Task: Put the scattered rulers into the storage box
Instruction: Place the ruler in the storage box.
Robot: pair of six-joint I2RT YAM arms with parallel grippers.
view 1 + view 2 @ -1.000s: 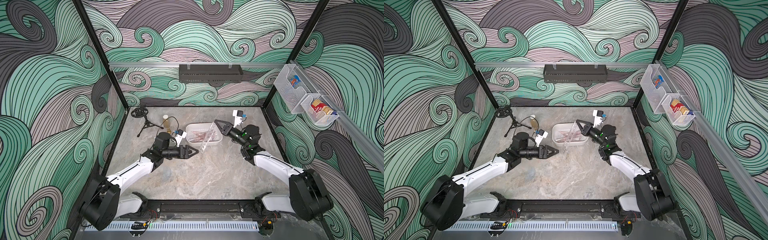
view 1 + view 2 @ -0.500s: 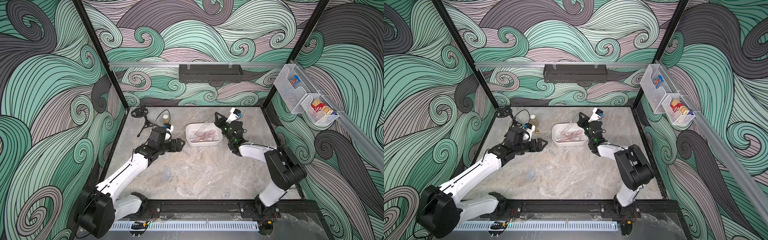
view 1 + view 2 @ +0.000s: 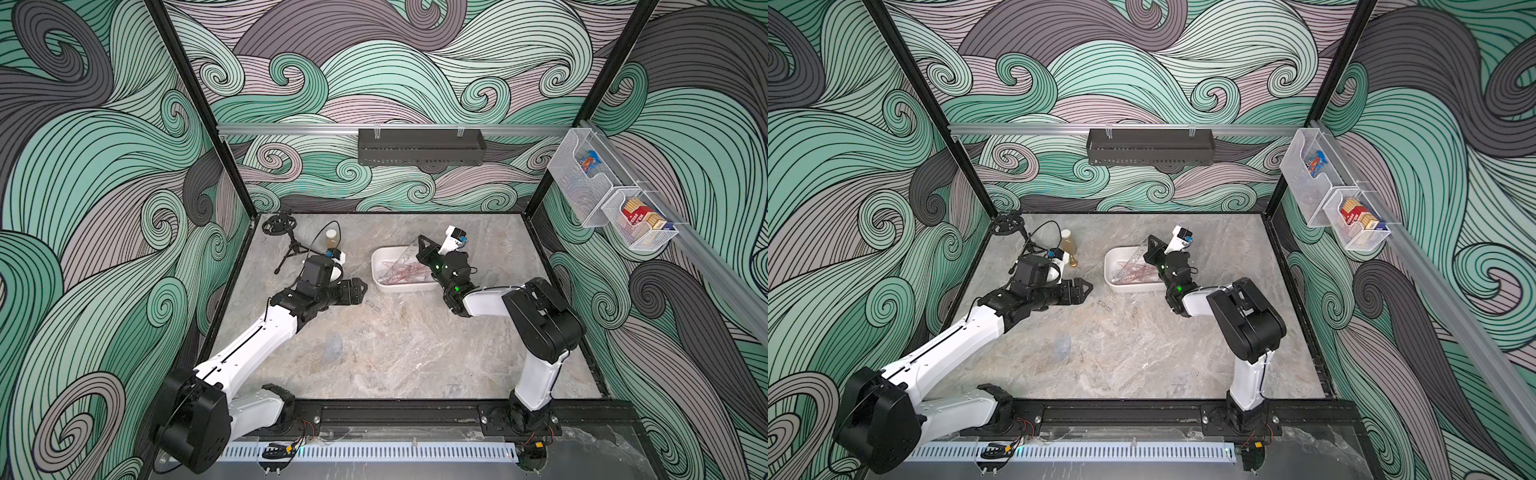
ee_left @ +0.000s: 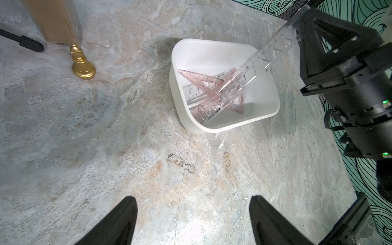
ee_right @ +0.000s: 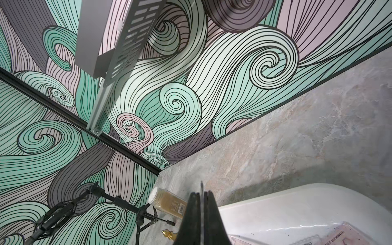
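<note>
My right pincer [image 4: 305, 40] is clamped tight on the upper end of a clear straight ruler [image 4: 262, 56]. In the right wrist view the thin strip shows edge-on, squeezed between my jaws. From my grip the ruler slants down across the rim of the storage box [image 4: 180, 110], and its lower end reaches inside, on top of the pinkish rulers [image 4: 201, 80] lying there, some straight and some triangular. The box sits on the marble table [image 3: 415, 353], toward the back. My left pincer [image 3: 358, 291] hangs near the box's left side, low over the table, jaws spread wide and holding nothing.
</note>
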